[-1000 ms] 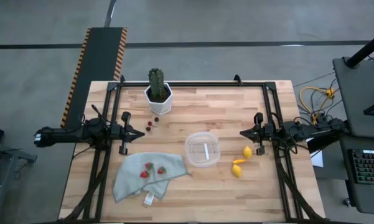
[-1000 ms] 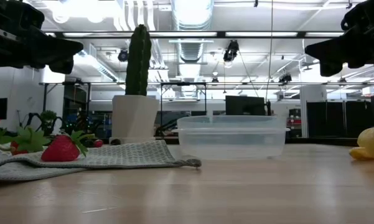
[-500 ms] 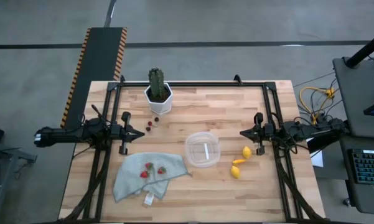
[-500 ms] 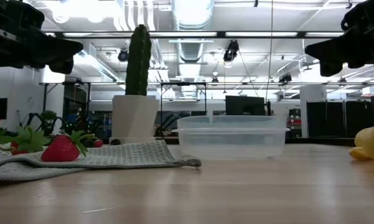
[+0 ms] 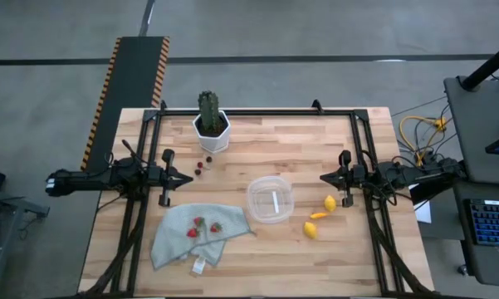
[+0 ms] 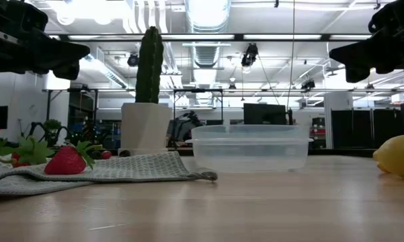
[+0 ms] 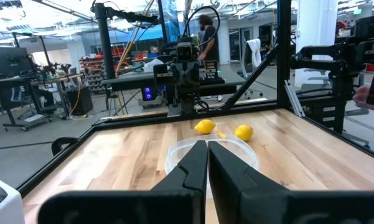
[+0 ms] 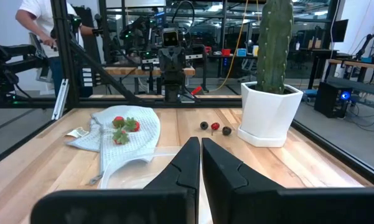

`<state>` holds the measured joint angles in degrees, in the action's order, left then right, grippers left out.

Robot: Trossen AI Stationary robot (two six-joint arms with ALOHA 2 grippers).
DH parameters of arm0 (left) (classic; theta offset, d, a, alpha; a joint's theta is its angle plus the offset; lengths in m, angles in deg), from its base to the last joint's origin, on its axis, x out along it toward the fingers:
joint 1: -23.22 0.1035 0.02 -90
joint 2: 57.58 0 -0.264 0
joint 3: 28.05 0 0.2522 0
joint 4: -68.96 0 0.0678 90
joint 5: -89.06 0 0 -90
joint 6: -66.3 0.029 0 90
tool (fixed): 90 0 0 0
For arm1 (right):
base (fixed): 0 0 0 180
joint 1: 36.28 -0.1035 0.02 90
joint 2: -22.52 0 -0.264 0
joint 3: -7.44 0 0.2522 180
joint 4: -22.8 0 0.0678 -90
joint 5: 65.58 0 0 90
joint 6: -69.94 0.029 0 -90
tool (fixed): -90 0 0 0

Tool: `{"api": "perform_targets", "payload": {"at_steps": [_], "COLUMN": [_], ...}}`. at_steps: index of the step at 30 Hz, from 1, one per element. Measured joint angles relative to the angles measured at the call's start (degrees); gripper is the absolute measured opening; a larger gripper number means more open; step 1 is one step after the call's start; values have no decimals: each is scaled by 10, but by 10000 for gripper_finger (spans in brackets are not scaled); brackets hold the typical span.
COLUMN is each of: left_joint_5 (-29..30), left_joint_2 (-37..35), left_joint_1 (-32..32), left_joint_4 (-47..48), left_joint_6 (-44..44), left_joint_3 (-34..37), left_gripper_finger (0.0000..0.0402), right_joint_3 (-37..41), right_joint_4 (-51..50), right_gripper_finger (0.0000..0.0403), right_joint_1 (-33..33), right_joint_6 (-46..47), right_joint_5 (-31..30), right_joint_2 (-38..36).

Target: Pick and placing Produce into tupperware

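The clear tupperware (image 5: 270, 199) stands empty on the table's middle. To its right lie two yellow lemons (image 5: 330, 203) (image 5: 310, 230) with an orange-yellow elongated piece (image 5: 318, 215) between them. Red strawberries (image 5: 201, 223) (image 5: 217, 227) rest on a grey cloth (image 5: 183, 241) near the left front. Three tiny dark berries (image 5: 202, 164) lie by the cactus pot. My left gripper (image 5: 189, 178) is shut, held level above the table left of the tub. My right gripper (image 5: 322, 177) is shut too, level, right of the tub. Each holds nothing.
A green cactus in a white pot (image 5: 210, 124) stands at the table's far side. A black frame (image 5: 257, 114) runs round the table's edges. Bare wood lies between the tub and the far edge. People move in the room beyond (image 8: 40, 18).
Both arms have kept still. The lemon nearest the table's front edge has rolled a little toward the tub; in the low view it now sits lower and covers the orange-yellow piece.
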<state>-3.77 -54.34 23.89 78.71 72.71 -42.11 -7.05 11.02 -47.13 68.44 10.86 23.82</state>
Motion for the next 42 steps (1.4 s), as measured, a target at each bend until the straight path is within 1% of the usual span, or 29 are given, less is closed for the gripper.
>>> {"api": "perform_targets", "payload": {"at_steps": [26, 29, 34, 37, 40, 42], "left_joint_5": [0, 0, 1, 1, 1, 1], "left_joint_2": [0, 0, 0, 0, 0, 0], "left_joint_1": [0, 0, 0, 0, 0, 0], "left_joint_4": [-5, -7, -27, -35, -31, -32], "left_joint_6": [0, -1, 2, 3, 3, 14], "left_joint_3": [0, 0, 0, 0, 0, 0], "left_gripper_finger": [0, 0, 0, 0, 0, 0], "right_joint_3": [0, 0, 0, 0, 0, 0], "right_joint_4": [11, 13, 27, 32, 35, 35], "right_gripper_finger": [9, 9, 9, 9, 13, 25], "right_joint_1": [0, 0, 0, 0, 0, 0], "right_joint_6": [-4, 8, -34, -25, -13, -14], "right_joint_5": [0, 0, 0, 0, -15, -31], "right_joint_2": [0, 1, 4, 7, 7, 7]}}
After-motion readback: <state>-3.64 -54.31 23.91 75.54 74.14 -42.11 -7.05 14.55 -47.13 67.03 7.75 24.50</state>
